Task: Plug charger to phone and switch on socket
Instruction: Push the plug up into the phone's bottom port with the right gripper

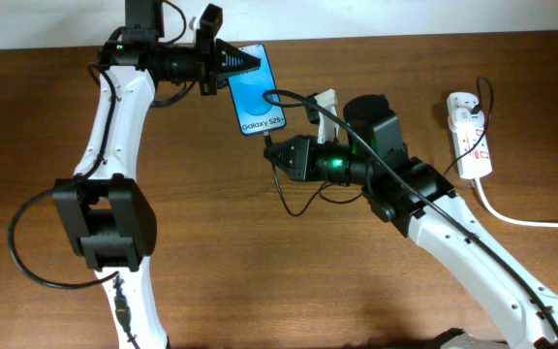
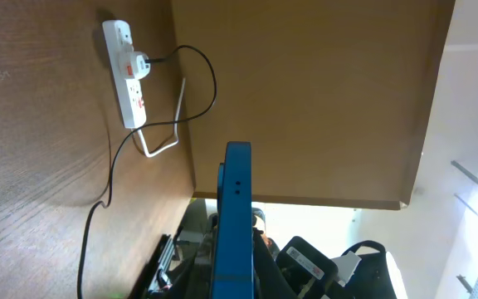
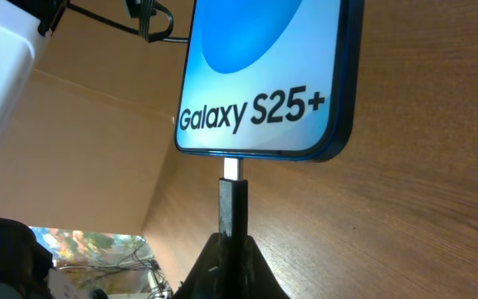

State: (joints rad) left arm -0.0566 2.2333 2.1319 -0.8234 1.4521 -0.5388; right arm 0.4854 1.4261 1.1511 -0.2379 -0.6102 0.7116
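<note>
The phone has a bright blue screen with black "Galaxy S25+" text. My left gripper is shut on its far end; the left wrist view shows the phone edge-on. My right gripper is shut on the charger's black connector. Its metal tip touches the port at the phone's bottom edge. The thin black cable loops from the connector towards the socket, a white power strip with red switches at the far right, also in the left wrist view.
A thick white cord runs from the socket to the right table edge. A white camera mount is fixed on my right gripper. The robots' black cables hang by the left arm. The table's far edge is close behind the phone.
</note>
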